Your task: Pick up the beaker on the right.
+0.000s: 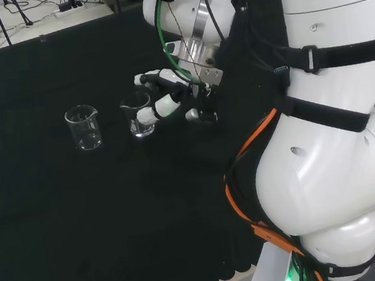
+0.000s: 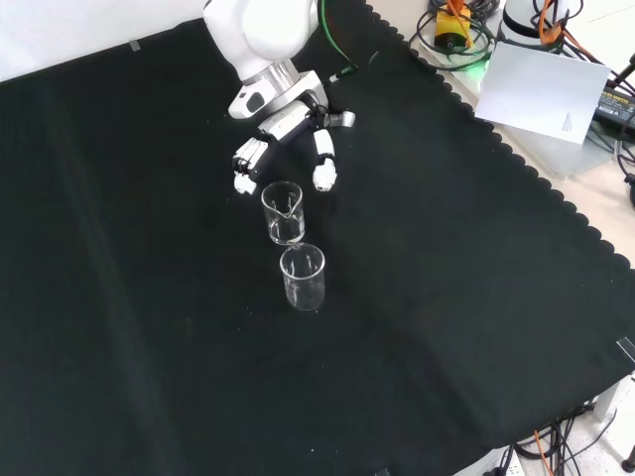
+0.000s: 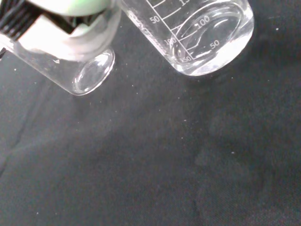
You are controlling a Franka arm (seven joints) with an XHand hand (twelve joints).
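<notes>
Right now, hand (image 2: 283, 117) fingers (image 2: 323, 171) spread wide, flanking the near beaker (image 2: 283, 212), second beaker (image 2: 303, 277) beyond

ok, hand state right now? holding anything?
Hand: open, holding nothing. Fingers reach either side of the nearer beaker, not closed on it.
</notes>
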